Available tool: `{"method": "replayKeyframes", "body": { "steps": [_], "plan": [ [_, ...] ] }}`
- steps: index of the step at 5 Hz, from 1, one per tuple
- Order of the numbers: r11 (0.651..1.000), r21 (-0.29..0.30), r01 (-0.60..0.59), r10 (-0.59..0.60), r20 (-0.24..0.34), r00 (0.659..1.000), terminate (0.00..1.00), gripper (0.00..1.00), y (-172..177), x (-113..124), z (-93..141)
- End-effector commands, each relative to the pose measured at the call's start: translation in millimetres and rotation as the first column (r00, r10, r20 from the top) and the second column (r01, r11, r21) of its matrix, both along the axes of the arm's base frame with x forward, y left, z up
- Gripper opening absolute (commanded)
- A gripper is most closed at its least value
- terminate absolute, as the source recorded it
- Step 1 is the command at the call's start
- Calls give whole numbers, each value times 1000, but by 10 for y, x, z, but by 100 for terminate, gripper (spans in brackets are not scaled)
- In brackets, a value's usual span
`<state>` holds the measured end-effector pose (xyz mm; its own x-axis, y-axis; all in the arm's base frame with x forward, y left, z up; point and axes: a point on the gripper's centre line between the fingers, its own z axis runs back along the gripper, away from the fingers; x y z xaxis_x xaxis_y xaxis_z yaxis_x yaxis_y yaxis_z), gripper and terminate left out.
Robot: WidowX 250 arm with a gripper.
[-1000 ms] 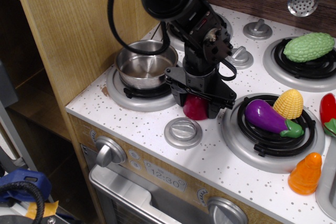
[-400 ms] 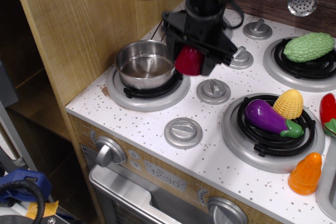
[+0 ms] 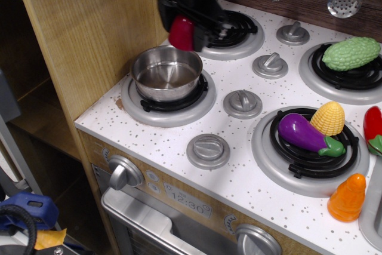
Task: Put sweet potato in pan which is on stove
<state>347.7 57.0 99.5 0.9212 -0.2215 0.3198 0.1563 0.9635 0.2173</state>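
My black gripper point(image 3: 182, 28) is shut on the dark red sweet potato point(image 3: 181, 33) and holds it in the air just behind and above the far rim of the pan. The pan point(image 3: 166, 73) is a shiny steel pot, empty, standing on the front left burner of the white speckled stove point(image 3: 179, 141). The sweet potato hangs clear of the pan and touches nothing else.
A purple eggplant point(image 3: 304, 134) and yellow corn point(image 3: 328, 117) lie on the front right burner. A green bumpy vegetable point(image 3: 351, 52) lies on the back right burner. An orange cone toy point(image 3: 347, 197) stands at the front right. Grey knobs point(image 3: 242, 102) sit mid-stove. A wooden wall point(image 3: 89, 22) stands left.
My gripper has lifted the sweet potato off the stove top by the front knob and carried it up, back and left, to just behind the pan.
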Motion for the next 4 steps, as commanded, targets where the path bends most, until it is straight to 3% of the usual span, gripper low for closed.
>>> {"method": "replayKeyframes", "body": {
  "steps": [1,4],
  "plan": [
    [1000,-15,18,-17,78,997,0,100,201,7,-112],
    [998,-47,39,-35,92,995,0,100,256,-6,-268]
  ]
}}
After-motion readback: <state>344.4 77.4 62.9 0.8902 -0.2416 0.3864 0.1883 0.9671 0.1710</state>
